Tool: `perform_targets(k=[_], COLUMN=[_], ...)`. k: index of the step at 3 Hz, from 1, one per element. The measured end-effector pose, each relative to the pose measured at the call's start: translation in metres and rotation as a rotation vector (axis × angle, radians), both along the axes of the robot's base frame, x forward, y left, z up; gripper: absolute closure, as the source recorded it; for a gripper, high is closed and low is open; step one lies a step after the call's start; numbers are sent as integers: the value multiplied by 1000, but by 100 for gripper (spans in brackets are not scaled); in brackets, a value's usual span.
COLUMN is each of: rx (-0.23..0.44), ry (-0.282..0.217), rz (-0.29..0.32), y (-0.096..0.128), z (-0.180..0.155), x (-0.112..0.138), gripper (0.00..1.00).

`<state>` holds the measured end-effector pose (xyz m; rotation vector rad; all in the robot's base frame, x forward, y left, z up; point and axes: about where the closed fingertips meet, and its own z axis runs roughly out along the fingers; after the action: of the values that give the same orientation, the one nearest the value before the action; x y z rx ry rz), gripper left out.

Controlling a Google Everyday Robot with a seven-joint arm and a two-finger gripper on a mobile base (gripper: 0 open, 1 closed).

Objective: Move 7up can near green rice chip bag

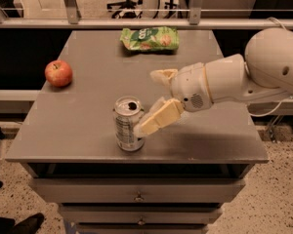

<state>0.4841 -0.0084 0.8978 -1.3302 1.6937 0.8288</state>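
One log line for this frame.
phase: pre-grasp | gripper: open, beside 7up can, right side | can: upright, near front | green rice chip bag: far edge | apple: left

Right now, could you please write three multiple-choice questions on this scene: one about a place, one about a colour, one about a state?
1. Where does the green rice chip bag lie? A) table's far edge B) on the floor C) in a drawer
2. What colour is the apple? A) green B) red C) yellow
3. How is the 7up can? A) upright B) tipped over C) crushed
1 A: it lies by the far rim. 2 B: red skin. 3 A: it stands upright, the open gripper beside it.
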Motion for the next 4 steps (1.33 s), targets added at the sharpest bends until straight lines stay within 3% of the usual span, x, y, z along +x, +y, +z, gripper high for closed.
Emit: perform_targets(k=[1,2,3,4], rx=[150,214,236,228], ry=[30,33,-5,-69], rz=[71,118,121,63], y=[29,51,63,49], z=[1,-5,-12,-9], x=[-19,-33,-44,-39], gripper=[0,0,20,51])
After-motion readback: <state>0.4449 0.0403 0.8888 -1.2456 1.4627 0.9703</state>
